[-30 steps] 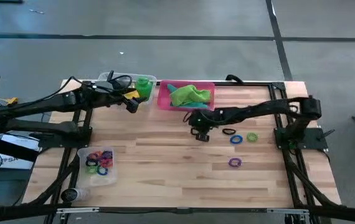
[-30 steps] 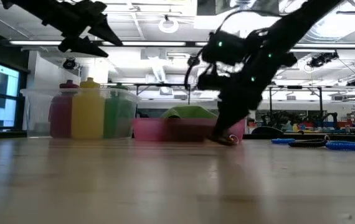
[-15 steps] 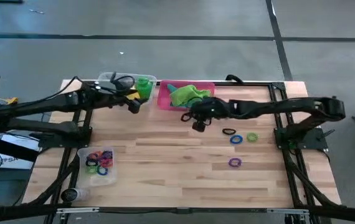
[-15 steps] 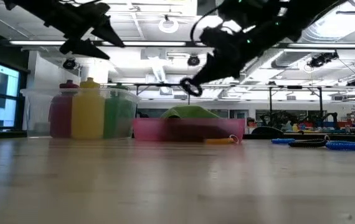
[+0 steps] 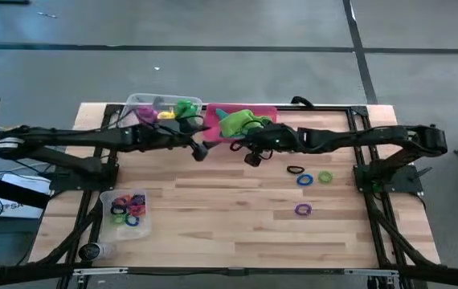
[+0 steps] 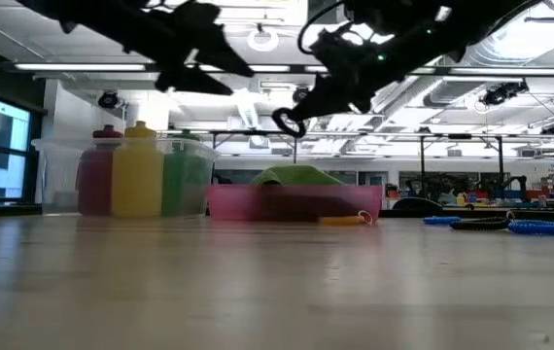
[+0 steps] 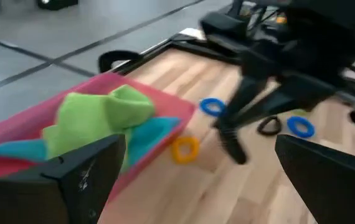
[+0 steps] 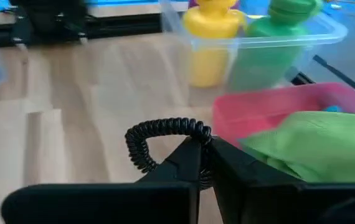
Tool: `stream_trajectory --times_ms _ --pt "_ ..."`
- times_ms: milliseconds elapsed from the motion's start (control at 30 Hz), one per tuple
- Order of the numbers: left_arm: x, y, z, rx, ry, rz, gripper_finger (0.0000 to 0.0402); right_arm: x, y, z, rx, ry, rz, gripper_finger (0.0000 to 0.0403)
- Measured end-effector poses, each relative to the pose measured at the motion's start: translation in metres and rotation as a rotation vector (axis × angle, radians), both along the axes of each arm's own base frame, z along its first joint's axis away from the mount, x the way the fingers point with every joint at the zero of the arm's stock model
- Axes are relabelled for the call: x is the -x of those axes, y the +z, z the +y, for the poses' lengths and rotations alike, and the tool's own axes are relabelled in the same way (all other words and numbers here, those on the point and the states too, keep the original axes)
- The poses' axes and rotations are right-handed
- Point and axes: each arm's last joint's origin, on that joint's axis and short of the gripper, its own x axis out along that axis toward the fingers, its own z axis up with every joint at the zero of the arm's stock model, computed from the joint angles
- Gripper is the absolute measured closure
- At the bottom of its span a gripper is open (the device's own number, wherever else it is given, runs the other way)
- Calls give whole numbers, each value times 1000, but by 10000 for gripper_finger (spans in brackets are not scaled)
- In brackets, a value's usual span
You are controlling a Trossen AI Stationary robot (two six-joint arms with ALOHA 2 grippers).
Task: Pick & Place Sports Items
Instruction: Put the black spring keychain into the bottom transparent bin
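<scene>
A black coiled ring (image 8: 165, 138), springy like a phone cord, is pinched in the closed right pincer (image 8: 201, 163) above the tabletop (image 5: 213, 209), just at six o'clock of the pink tray (image 5: 210, 128). Since half a second ago the left pincer (image 5: 199, 150), fingers spread and empty, has swung from the bottle tub (image 5: 136, 102) toward three o'clock, near the tray.

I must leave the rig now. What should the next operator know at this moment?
Right gripper: shut on a black coiled ring, held in the air near the pink tray.
Left gripper: open, empty, beside the same tray.
Done: three bottles stand in the clear tub; green cloth and teal cloth lie in the tray; many rings fill the small tub.
Left: the held ring, an orange ring by the tray, and four rings on the table.
</scene>
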Motion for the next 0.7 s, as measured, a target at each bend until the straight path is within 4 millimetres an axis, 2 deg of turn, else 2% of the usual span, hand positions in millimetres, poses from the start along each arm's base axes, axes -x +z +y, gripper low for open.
stream_trajectory --times_ms 367,700 --pt "-32 -19 -9 19 -35 -51 65 0 0 0 -29 -36 -10 403" --pt "-47 -38 -7 21 -23 -11 65 -1 3 0 -52 -50 -51 402"
